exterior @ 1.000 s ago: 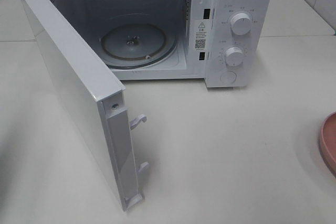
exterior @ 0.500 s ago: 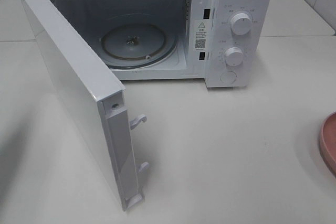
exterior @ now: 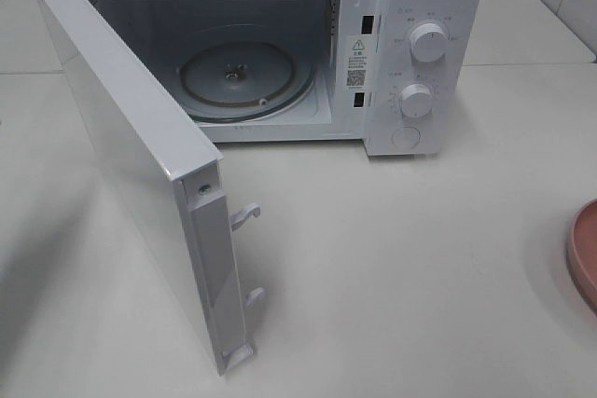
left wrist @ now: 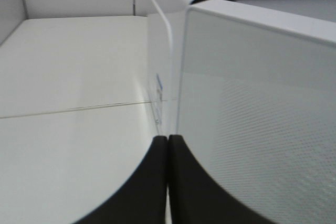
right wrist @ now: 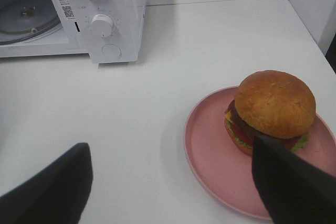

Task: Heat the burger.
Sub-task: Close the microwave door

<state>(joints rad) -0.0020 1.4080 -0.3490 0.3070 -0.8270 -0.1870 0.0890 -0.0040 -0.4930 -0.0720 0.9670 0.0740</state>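
Right end effector [right wrist: 173, 182] hangs with fingers spread wide above the counter [right wrist: 210, 35], one finger just in front of the burger [right wrist: 274, 109]. That burger sits on a pink plate [right wrist: 210, 156], well apart from the microwave [exterior: 410, 53], whose door [exterior: 131, 165] stands open. Left end effector [left wrist: 168, 145] is pressed together beside the door's outer face.
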